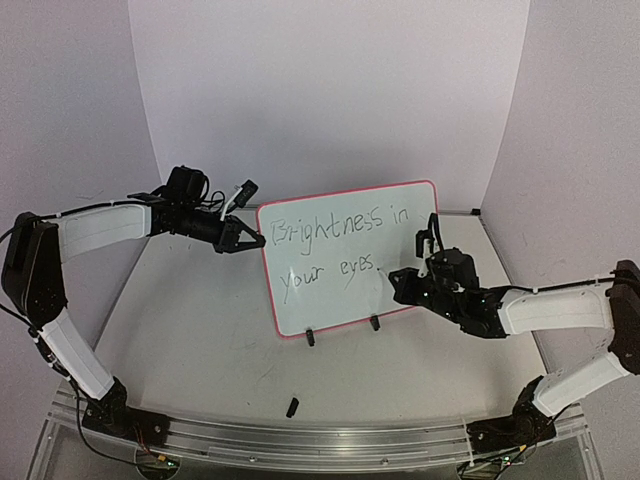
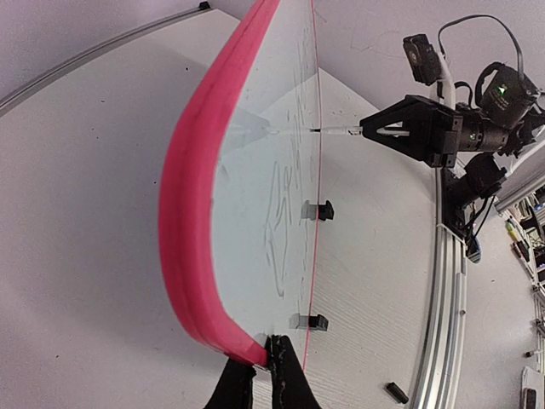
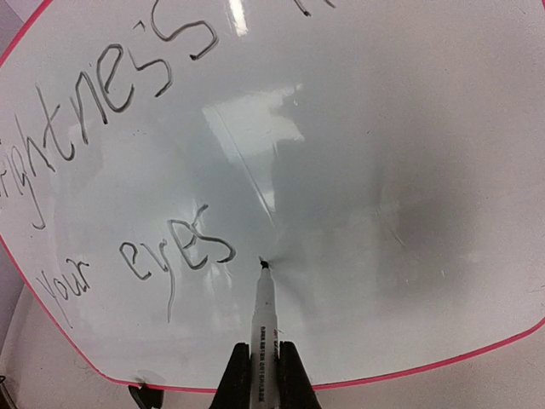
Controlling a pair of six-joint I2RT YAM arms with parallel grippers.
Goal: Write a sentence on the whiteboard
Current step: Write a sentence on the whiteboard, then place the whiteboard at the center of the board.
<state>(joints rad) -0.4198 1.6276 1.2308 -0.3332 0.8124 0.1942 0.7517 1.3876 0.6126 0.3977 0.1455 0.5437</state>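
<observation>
The whiteboard (image 1: 335,300) stands upright on the table, its red-pink frame (image 2: 183,213) seen edge-on in the left wrist view. My left gripper (image 1: 240,241) (image 2: 265,375) is shut on the board's upper left edge. The sentence (image 1: 335,228) reads "Brightness in your eyes." in two lines; "eyes" (image 3: 180,249) shows in the right wrist view. My right gripper (image 1: 402,284) (image 3: 264,379) is shut on a white marker (image 3: 264,311). The marker's black tip touches the board just right of "eyes". In the left wrist view the marker (image 2: 336,130) meets the board face.
Two black clip feet (image 1: 310,337) (image 1: 375,322) hold the board's lower edge. A small black cap (image 1: 292,406) (image 2: 396,392) lies on the table near the front. An aluminium rail (image 1: 320,440) runs along the near edge. Pale backdrop walls enclose the table.
</observation>
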